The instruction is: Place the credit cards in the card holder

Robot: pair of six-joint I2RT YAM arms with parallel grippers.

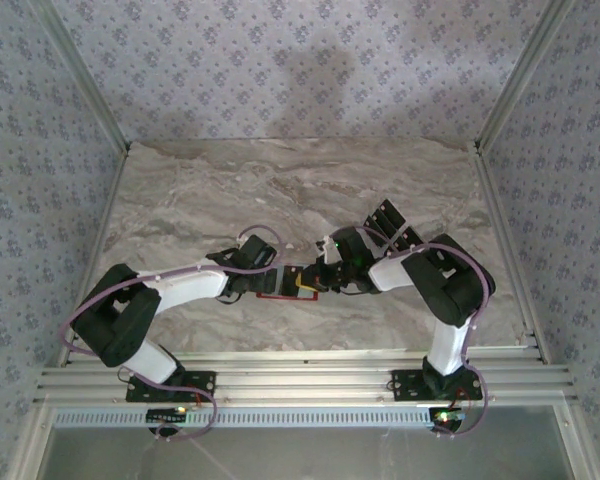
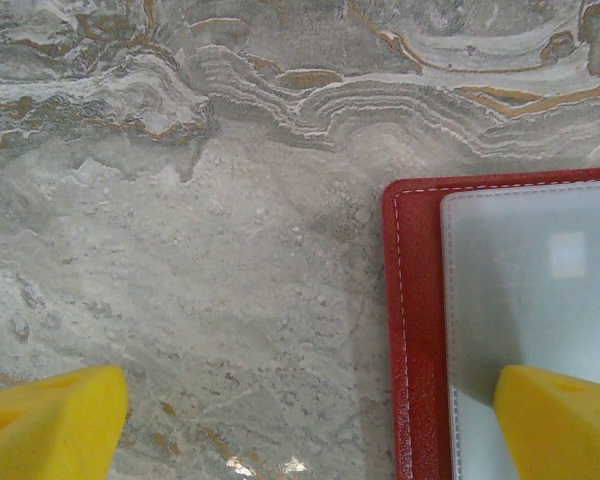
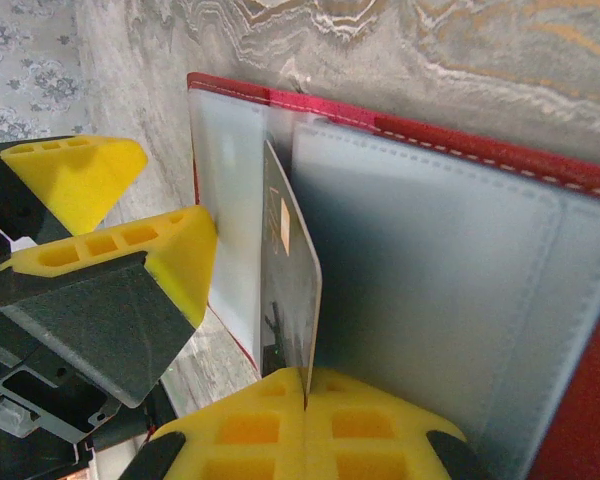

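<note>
A: Look of the card holder [image 3: 450, 140]?
B: It lies open and flat on the marbled surface [image 2: 180, 280], midway between the two arms. Red cover, white stitching along the rim, frosted grey-white pockets inside.
A: Contents?
B: One credit card [image 3: 292, 270]. It is thin and seen almost edge-on, with a greyish face and a small orange mark. It stands upright on edge over the inner pockets, far end at the seam between them. How deep it sits, I cannot tell.
A: State of the right pincer [image 3: 307, 400]?
B: Pressed together on the card's near end, one yellow pad on each side.
A: And the left pincer [image 2: 305, 425]?
B: Spread wide, holding nothing. One yellow fingertip [image 2: 560, 420] is over the holder's pocket near its corner, the other over bare surface.
A: Anything else?
B: A few dark rectangles [image 1: 388, 218] lie beyond the right arm, too small to identify.
</note>
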